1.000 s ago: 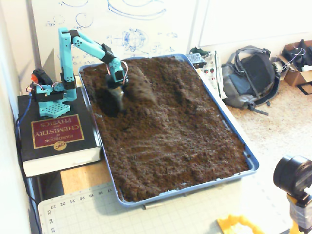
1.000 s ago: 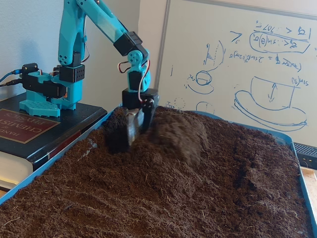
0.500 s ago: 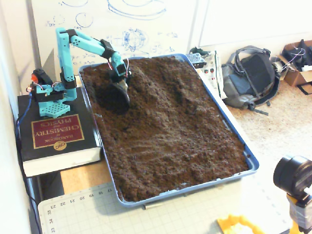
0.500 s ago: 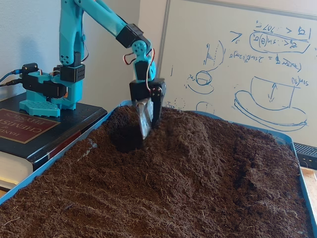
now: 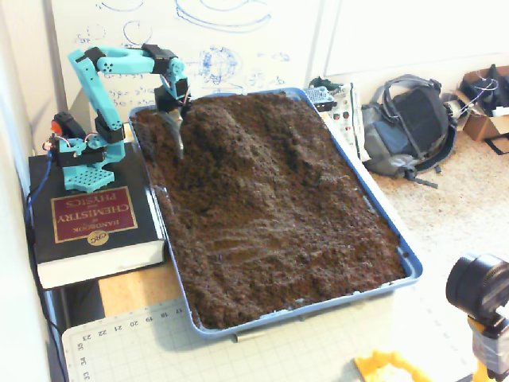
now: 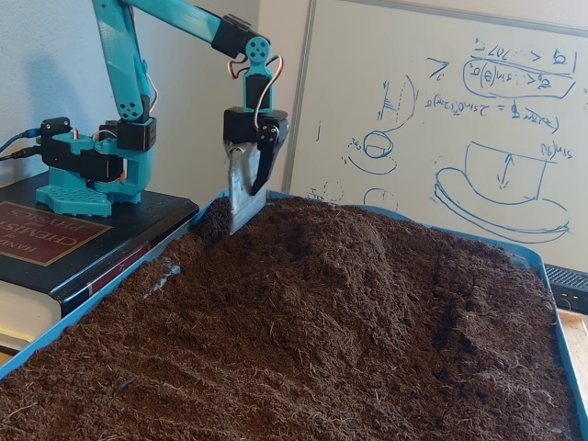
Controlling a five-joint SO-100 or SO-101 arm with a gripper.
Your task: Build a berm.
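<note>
A blue tray (image 5: pixel 391 232) is filled with dark brown crumbly soil. The berm (image 5: pixel 231 131) is a rounded ridge at the tray's far end that slopes down toward the middle. In the other fixed view it rises as a broad mound (image 6: pixel 358 248). My teal arm stands on a book to the left of the tray. Its gripper (image 5: pixel 178 143) carries a flat metal blade and points straight down at the berm's left foot, near the far left corner. In the close fixed view the gripper (image 6: pixel 248 207) has its black jaw resting against the blade, tip touching the soil, holding nothing.
The arm's base sits on a thick black book (image 5: pixel 87 219). A whiteboard (image 6: pixel 478 119) stands behind the tray. A backpack (image 5: pixel 409 127) and a circuit board (image 5: pixel 338 103) lie to the right. A cutting mat (image 5: pixel 238 350) and a camera (image 5: pixel 479 288) are in front.
</note>
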